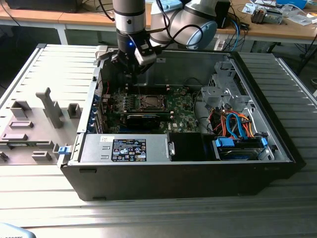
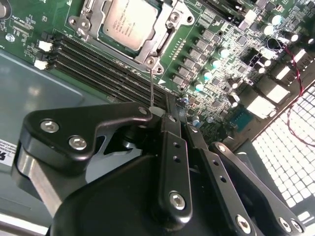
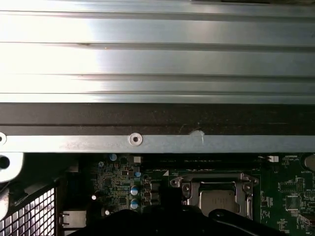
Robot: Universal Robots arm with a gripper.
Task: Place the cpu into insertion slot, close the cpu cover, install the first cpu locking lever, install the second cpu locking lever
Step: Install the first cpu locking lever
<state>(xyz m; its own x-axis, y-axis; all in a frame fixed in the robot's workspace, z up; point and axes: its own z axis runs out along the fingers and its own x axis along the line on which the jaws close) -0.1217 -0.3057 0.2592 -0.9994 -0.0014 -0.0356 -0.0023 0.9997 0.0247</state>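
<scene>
Open black computer case lying on its side on a ribbed grey metal counter, green motherboard flat inside. Black tool hanging from the grey arm just inside the case wall farthest from the exterior camera, above the board edge and apart from the socket. In the second wrist view, black tool with its fingers drawn together around the upper end of a thin metal locking lever, so closed on that wire. Lever running from the fingertips to the corner of the thin silver-grey metal cover frame. Small square cpu with dull silver-grey top seated in the socket, showing through the window of the cover, cover lying down flat over it. In the exterior view, same socket and cover near the board's middle, just beyond a long black expansion card. Row of long black memory slots beside the socket. In the first wrist view, silver cover frame beneath the grey case rim, ribbed counter beyond. Grey moulded fixture tray on the counter at the exterior view's left; orange and blue cables inside the case at its right.
</scene>
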